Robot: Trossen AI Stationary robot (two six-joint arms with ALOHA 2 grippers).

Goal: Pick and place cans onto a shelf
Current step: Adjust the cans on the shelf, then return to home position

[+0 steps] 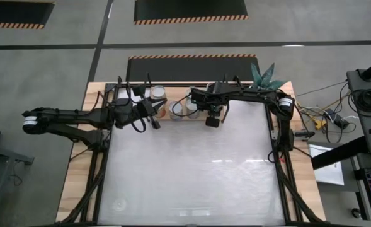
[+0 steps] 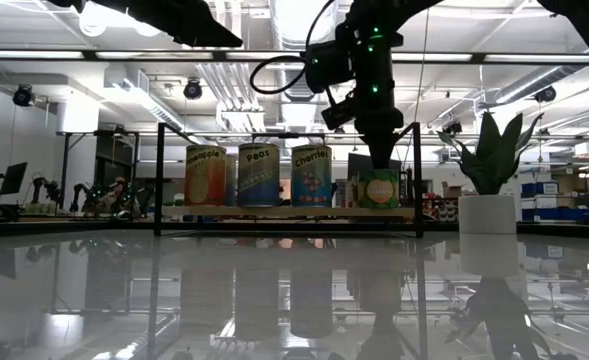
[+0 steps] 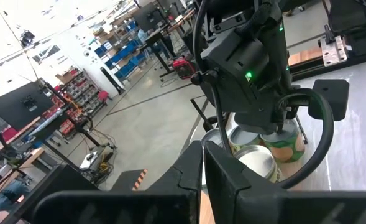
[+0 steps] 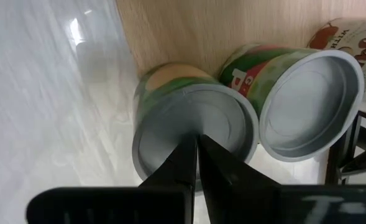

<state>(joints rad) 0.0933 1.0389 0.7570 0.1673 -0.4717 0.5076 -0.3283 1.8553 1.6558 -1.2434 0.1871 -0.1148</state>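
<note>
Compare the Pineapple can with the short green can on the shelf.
The Pineapple can is tall with a yellow-orange label; the green can is clearly shorter. The Pineapple can stands at one end of the row; the green can stands at the other end, directly beneath the right gripper. Both stand upright on the shelf.

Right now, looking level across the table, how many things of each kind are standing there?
Cans: 4
Shelf: 1
Potted plant: 1
Total: 6
</note>
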